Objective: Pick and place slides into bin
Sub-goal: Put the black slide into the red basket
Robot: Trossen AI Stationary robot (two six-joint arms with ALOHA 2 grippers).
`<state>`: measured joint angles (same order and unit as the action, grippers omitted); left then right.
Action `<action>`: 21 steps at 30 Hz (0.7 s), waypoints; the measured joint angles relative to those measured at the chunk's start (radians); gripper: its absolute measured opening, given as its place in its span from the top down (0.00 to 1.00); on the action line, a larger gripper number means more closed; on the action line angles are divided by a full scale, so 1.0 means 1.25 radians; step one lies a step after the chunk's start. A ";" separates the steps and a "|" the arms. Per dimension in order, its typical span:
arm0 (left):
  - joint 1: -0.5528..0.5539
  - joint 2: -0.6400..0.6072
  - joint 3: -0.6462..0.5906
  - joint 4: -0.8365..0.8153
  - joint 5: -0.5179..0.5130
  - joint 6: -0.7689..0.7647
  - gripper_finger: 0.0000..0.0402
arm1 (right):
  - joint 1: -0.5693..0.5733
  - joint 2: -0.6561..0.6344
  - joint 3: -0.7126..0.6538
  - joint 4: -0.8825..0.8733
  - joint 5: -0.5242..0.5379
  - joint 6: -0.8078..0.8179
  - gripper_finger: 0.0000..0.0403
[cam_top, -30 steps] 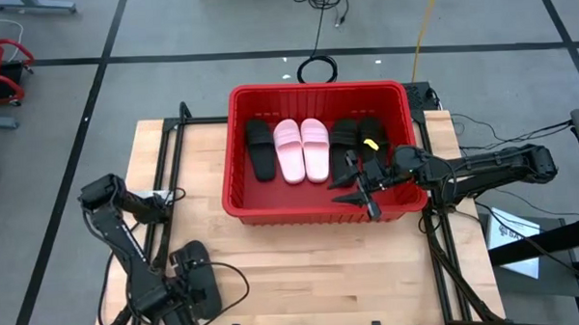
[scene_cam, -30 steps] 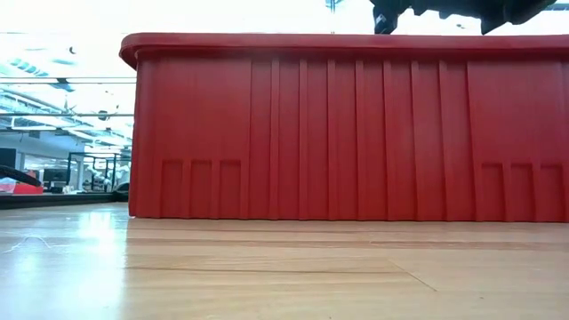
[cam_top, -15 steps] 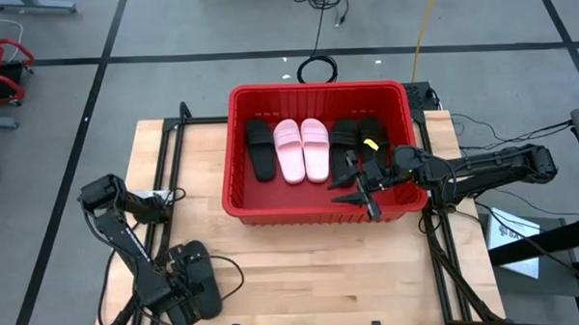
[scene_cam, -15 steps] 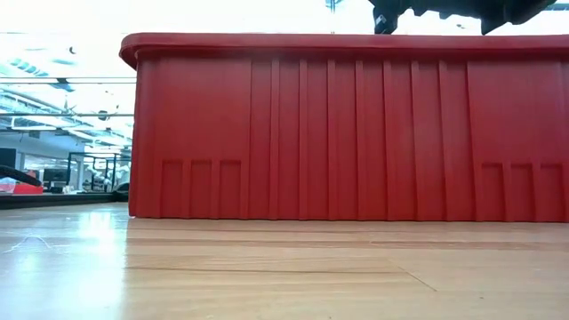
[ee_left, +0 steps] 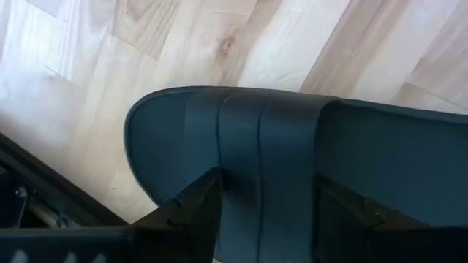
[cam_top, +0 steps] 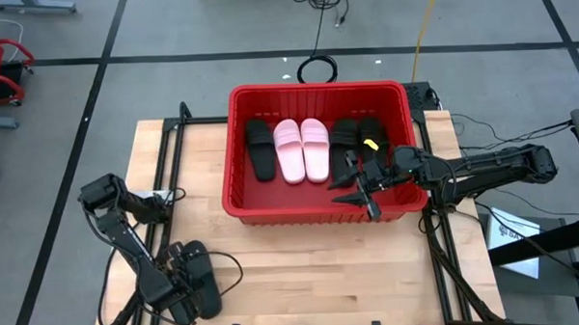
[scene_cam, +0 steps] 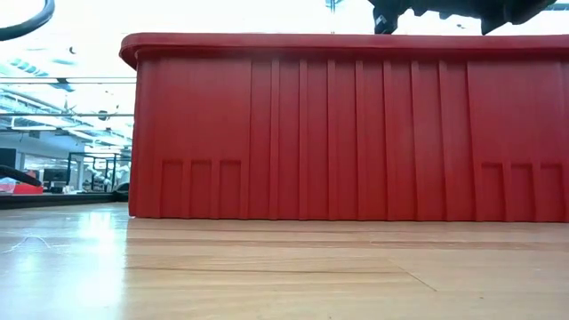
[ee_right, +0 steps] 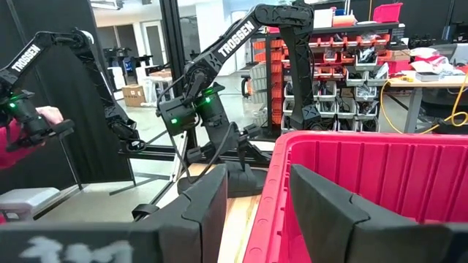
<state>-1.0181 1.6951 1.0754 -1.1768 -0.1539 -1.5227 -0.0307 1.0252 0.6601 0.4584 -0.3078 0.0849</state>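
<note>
So left pincer (cam_top: 183, 282) at lower left of the tabletop (cam_top: 303, 268) is clamped on a black slide (ee_left: 292, 153), while right pincer (cam_top: 360, 187) hovers spread open, empty, over the red bin (cam_top: 316, 88).

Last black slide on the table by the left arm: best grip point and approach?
Grip the wide strap, coming down from above. The black slide lies flat on the table, so the raised strap is the only part fingers can straddle. The left gripper is already set that way, one finger on each side.
</note>
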 joint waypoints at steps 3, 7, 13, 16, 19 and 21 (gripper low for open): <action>0.008 0.000 0.000 -0.011 0.004 -0.002 0.54 | 0.000 0.000 0.000 -0.003 0.000 0.000 0.65; 0.026 0.000 -0.001 -0.055 0.006 -0.001 0.54 | 0.000 0.000 0.000 -0.016 0.001 -0.014 0.65; 0.056 0.002 -0.002 -0.070 -0.006 0.000 0.54 | -0.001 0.000 0.000 -0.022 0.042 -0.015 0.65; 0.068 0.002 -0.002 -0.062 -0.022 0.015 0.54 | 0.000 0.000 0.000 -0.022 0.041 -0.015 0.65; 0.076 0.002 -0.001 -0.052 -0.025 0.044 0.54 | 0.000 0.000 0.000 -0.022 0.040 -0.015 0.65; 0.080 0.002 -0.001 -0.044 -0.025 0.061 0.54 | 0.000 0.000 0.000 -0.022 0.040 -0.015 0.65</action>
<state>-0.9184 1.6970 1.0737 -1.2317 -0.1852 -1.4462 -0.0311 1.0256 0.6601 0.4313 -0.2577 0.0662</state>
